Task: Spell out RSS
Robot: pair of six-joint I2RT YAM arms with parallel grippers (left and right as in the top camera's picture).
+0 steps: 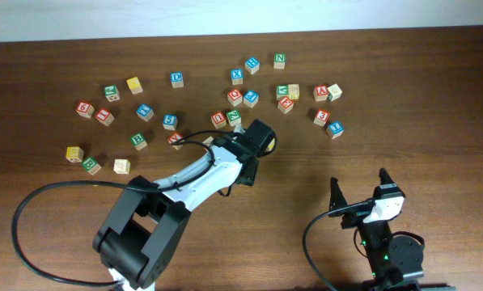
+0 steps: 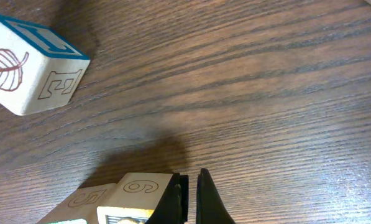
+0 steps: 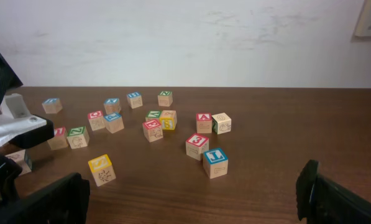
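My left gripper (image 1: 259, 141) is low over the table's middle. In the left wrist view its jaws (image 2: 191, 199) are shut with nothing between them. The left jaw rests against the side of a yellow-faced cube (image 2: 145, 193) marked 6. A green-faced cube (image 2: 79, 205) sits against that cube; its letter is cut off. The yellow cube also shows in the right wrist view (image 3: 101, 169); the arm hides it overhead. Other yellow cubes (image 1: 134, 85) (image 1: 74, 153) (image 1: 294, 91) lie apart. My right gripper (image 1: 359, 190) (image 3: 191, 205) is open and empty at the front right.
Many red, blue and green lettered cubes are scattered across the far half of the table, such as a blue I cube (image 1: 335, 129) (image 3: 215, 163) and a red 3 cube (image 1: 322, 116). A blue L cube (image 2: 33, 65) lies ahead of the left jaws.
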